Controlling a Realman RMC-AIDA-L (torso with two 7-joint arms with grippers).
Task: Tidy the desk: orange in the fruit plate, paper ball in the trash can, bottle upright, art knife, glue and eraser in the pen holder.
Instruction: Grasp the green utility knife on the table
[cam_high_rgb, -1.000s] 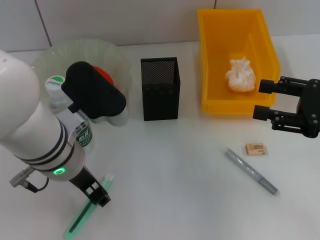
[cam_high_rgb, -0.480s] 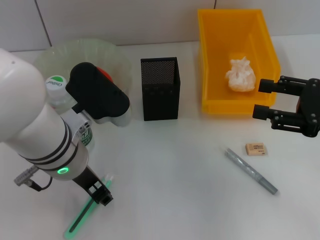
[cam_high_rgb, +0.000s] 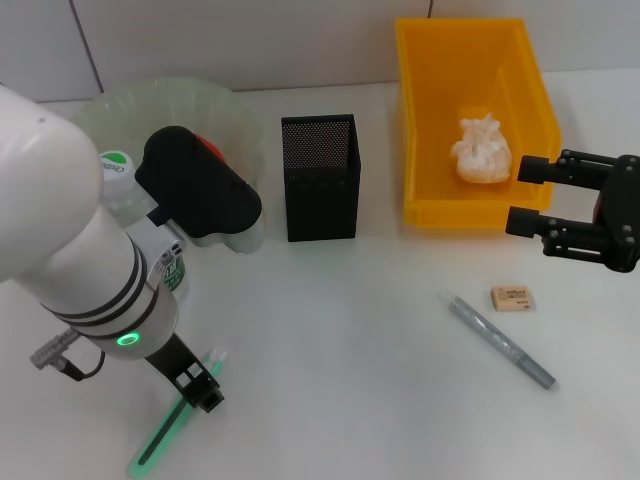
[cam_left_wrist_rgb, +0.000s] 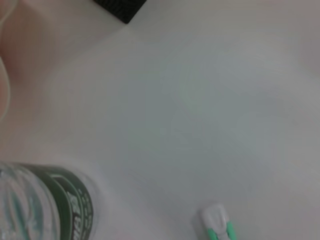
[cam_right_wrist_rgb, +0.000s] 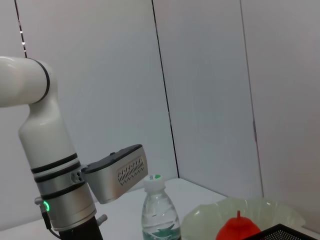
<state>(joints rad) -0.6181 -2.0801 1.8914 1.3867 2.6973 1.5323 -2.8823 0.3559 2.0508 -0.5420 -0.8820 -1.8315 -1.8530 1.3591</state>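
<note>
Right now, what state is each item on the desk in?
bottle: upright, capped
orange: in the fruit plate
paper ball: in the trash can
glue: lying flat
eraser: on desk
art knife: lying flat, under left tool
right tool: open, empty

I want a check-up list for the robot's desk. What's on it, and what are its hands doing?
Surface: white desk, looks clean.
Job's things: paper ball in the yellow bin; orange in the fruit plate; bottle upright; eraser, green art knife and glue lying on the desk; pen holder looks empty.
Clutter: nothing seen.
End effectors: left end effector over the art knife; right end effector open, by the bin.
Cables: short one at the left arm.
Surroundings: plain wall.
</note>
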